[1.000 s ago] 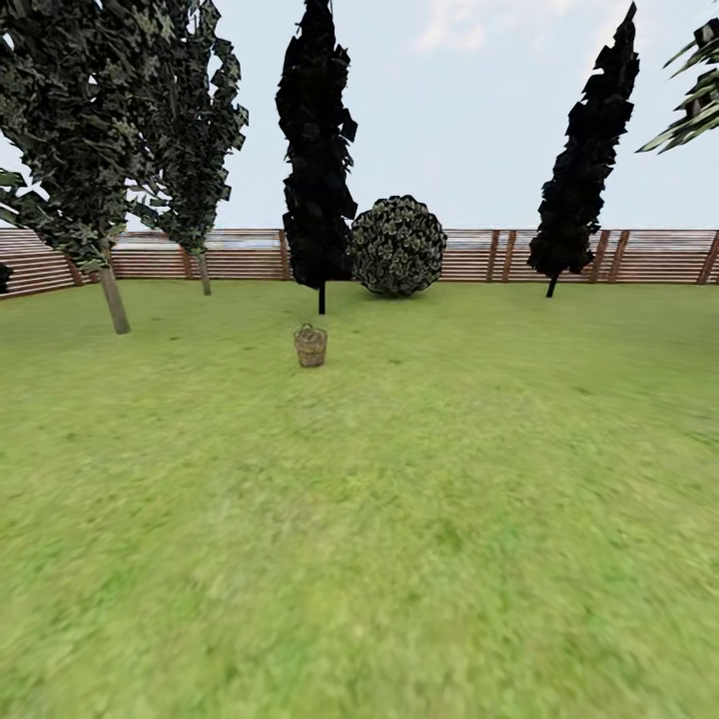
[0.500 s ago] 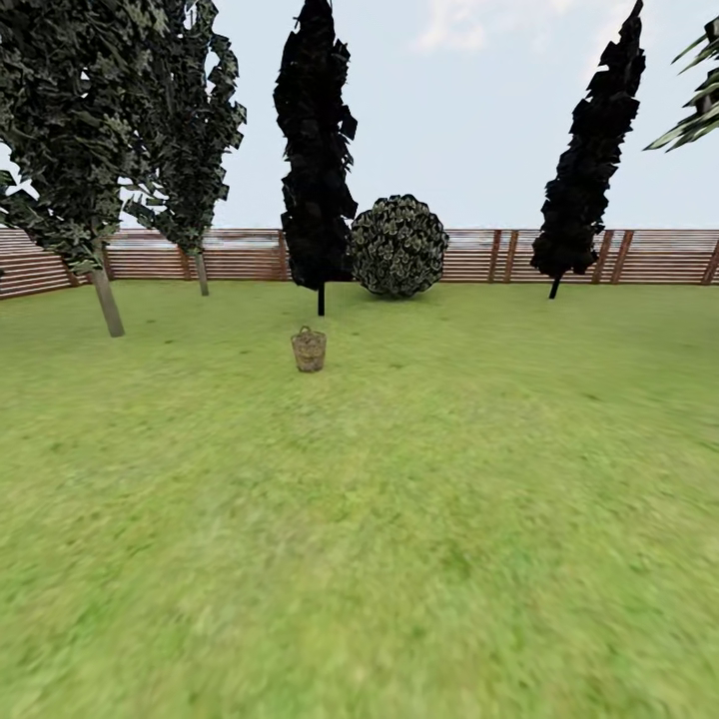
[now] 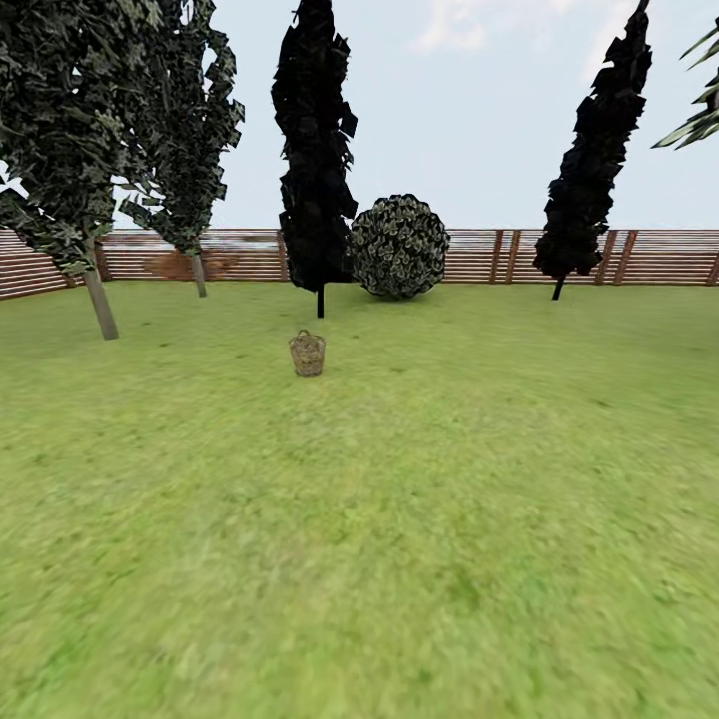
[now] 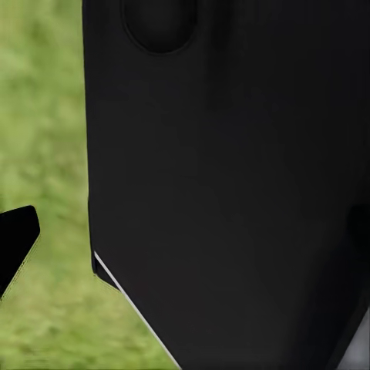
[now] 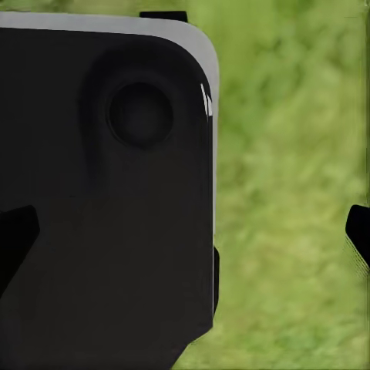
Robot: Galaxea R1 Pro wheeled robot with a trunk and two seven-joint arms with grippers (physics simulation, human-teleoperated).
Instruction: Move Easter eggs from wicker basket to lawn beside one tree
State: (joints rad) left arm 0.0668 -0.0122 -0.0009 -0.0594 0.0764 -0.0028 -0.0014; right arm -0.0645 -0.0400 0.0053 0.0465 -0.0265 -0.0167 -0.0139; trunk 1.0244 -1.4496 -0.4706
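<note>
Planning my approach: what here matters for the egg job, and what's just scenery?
For the job: wicker basket, lawn, grey-trunked tree as a drop spot. Eggs too small to make out.
Scenery: black trees, round bush, fence.

Woven wicker basket (image 3: 308,355), slatted wooden fence (image 3: 479,257)

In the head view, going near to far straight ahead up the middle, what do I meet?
Mottled green lawn → brown woven wicker basket → near-black tree with thin black trunk → brown horizontal-slat wooden fence.
</note>
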